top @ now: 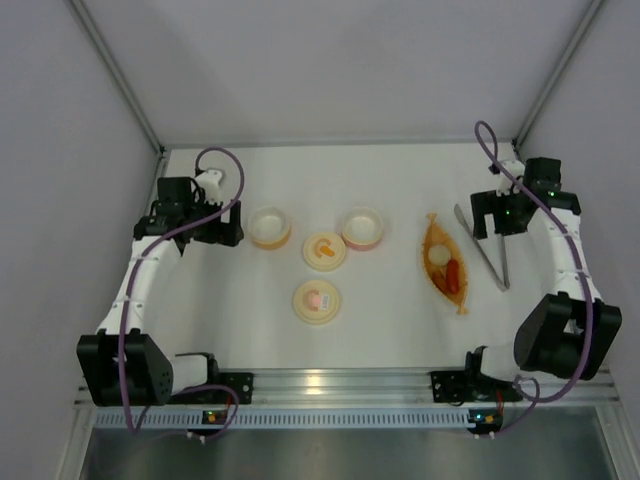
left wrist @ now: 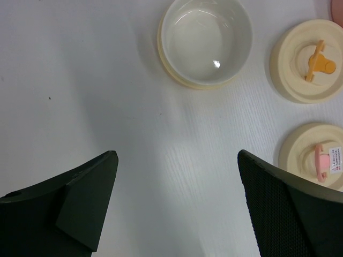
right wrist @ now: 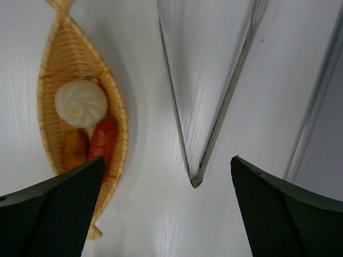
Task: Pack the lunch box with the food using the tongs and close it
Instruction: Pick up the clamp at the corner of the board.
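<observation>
Seen from above, the white table [top: 400, 320] carries everything in a loose row. At 3 o'clock from its middle lies the tray [right wrist: 122, 115], a woven, straw-coloured boat with pinched ends, its long axis running from 12 to 6. In it sit the food pieces: a cream-white bun [right wrist: 80, 103] with a swirled top, round and matte; touching it at 5 o'clock a glossy red-orange sausage [right wrist: 102, 142], short and blunt; and beside the sausage, at 9 o'clock, a dull brown lump [right wrist: 75, 147] partly hidden by a finger. Just beside the tray at 3 o'clock, not touching it, rest the tongs [right wrist: 196, 179]: 2 slim grey metal arms spread in a narrow V, the joint toward 6 and the open ends toward 12, gripping nothing. The right gripper [right wrist: 167, 160] hangs over them with its 2 black, fine-textured fingers spread wide and empty (the V's joint shows in the gap between them). The left gripper [left wrist: 177, 155] is equally wide and empty over bare table at 9 o'clock. Ahead of it stands a shallow round container [left wrist: 205, 43], white inside with a pale yellow rim; a pink-rimmed container [top: 363, 242] stands at 3 o'clock from it. Between them lie 2 round cream lids, the orange-knobbed lid [left wrist: 308, 61] and, at 6 o'clock from it, the pink-knobbed lid [left wrist: 316, 155].
</observation>
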### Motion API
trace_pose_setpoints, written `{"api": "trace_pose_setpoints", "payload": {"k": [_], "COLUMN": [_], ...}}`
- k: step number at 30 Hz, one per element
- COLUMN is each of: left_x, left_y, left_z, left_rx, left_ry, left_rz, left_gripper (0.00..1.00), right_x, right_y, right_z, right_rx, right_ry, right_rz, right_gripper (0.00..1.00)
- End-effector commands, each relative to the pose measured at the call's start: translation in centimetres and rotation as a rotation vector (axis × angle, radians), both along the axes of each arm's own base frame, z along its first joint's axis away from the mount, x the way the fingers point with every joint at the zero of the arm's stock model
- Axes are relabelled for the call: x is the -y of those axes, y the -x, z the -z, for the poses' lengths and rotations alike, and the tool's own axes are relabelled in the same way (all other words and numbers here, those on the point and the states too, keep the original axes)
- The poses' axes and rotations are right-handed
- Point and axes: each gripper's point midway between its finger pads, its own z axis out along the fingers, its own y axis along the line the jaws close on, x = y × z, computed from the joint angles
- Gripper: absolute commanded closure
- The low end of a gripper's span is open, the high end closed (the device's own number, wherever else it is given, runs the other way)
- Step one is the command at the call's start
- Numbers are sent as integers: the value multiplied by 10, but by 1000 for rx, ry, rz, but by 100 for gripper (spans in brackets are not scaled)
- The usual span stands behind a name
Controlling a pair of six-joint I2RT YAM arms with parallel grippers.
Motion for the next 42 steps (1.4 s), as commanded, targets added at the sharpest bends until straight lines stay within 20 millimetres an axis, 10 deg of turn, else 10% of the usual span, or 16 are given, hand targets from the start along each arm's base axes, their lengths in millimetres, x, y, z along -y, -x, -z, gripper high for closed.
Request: {"api": "trace_pose_setpoints", "payload": {"k": [1, 17, 42], "left_x": [3, -1, 9], "left_y": [-10, -23, -43], "left_z": [-17, -20, 3], "left_rx": [46, 51, -28], "left_ry": [-3, -8, 49], "left_rz": [37, 5, 22], "left_gripper": [2, 2, 2], "right_x": [27, 57, 65], "right_y": [19, 23, -37], "right_z": [7, 85, 143], "right_rx": [-125, -396, -453], "right_ry": [25, 62, 34], "right_rz": [29, 32, 58], "right_gripper": [1, 1, 9]}}
